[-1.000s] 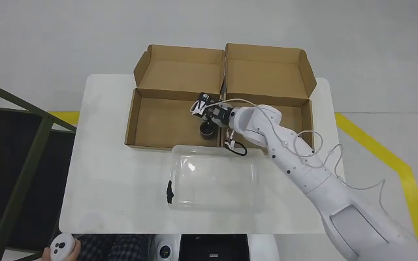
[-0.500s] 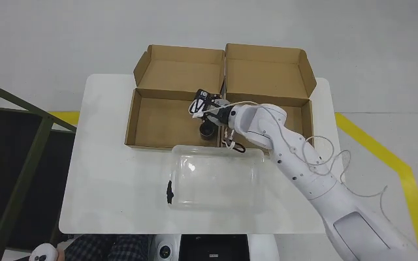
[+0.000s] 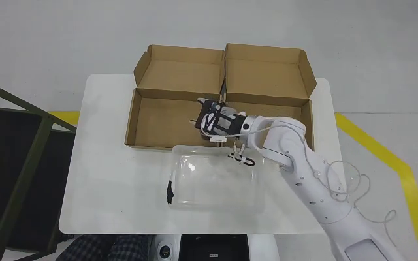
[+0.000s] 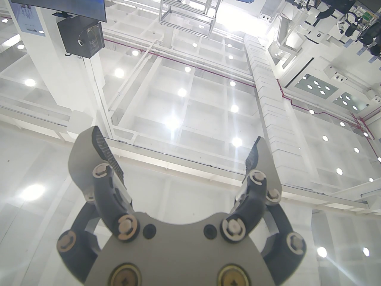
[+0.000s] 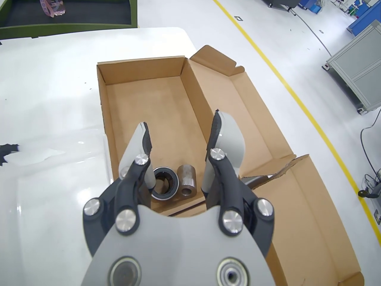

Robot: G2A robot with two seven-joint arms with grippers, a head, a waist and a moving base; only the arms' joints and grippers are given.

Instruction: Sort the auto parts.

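My right gripper (image 3: 208,121) (image 5: 181,123) hangs open over the right end of the left cardboard box (image 3: 163,121), with nothing between its fingers. Just below it, on the box floor (image 5: 154,105), a black ring-shaped bearing (image 5: 165,183) lies beside a short dark metal sleeve (image 5: 187,183), the two side by side near the box wall. A small black part (image 3: 168,192) (image 5: 6,151) lies on the table at the left edge of the clear plastic tray (image 3: 215,179). My left gripper (image 4: 177,141) is open and points up at the ceiling.
A second open cardboard box (image 3: 297,121) adjoins the first on the right, both with lids folded back. The clear tray sits in front of the boxes on the white table (image 3: 104,163). A green rack (image 3: 26,150) stands left of the table.
The right gripper has turned and shifted slightly right and back toward the tray; it now covers the dark parts that showed beneath it in the top view before.
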